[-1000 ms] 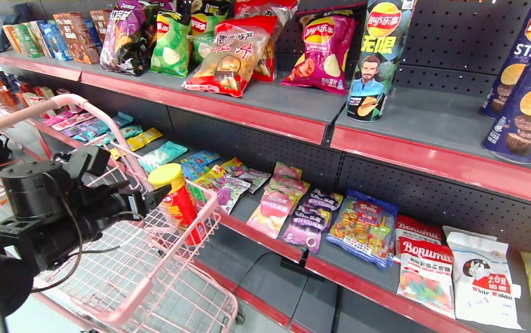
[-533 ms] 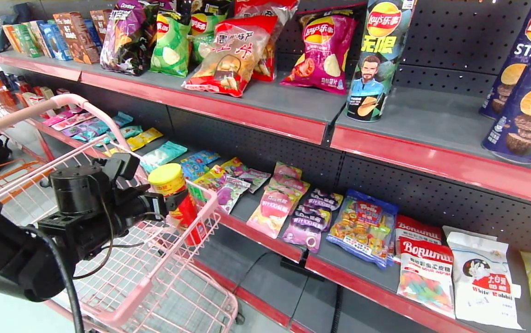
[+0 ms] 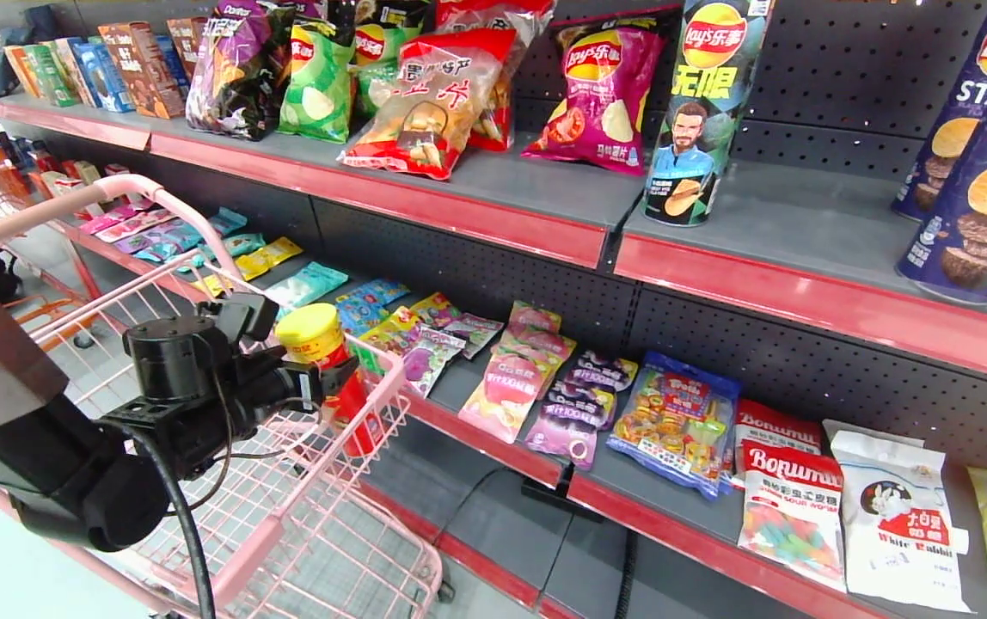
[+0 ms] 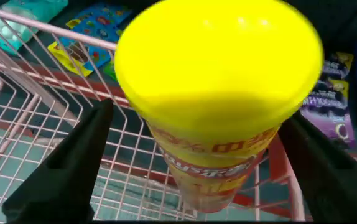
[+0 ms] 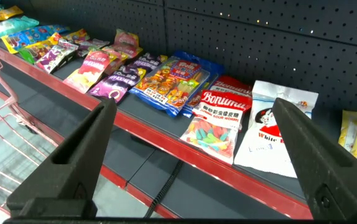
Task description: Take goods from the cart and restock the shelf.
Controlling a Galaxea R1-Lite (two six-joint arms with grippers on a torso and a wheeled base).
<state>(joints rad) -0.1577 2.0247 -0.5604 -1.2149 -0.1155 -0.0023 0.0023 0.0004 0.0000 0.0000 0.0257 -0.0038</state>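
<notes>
Closing in over the last second, left gripper [image 4: 194, 134] has pushed right across the pink cart [image 3: 291, 516] to the yellow-lidded can [image 3: 311, 331] standing in its far right corner. Fingers apart, straddling it, no clamp yet. Judged: grasp imminent, shelf [image 3: 803, 223] placement ahead. Right gripper [image 5: 191, 143] spread wide near the lower shelf.

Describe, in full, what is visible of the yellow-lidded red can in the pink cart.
The can is a tall cylinder with a smooth yellow lid, plastic by its look, and a red body with yellow print. It stands nearly upright in the corner of the pink wire cart nearest the shelf. The open left gripper straddles its upper part, one finger on each side; contact cannot be judged.
</notes>
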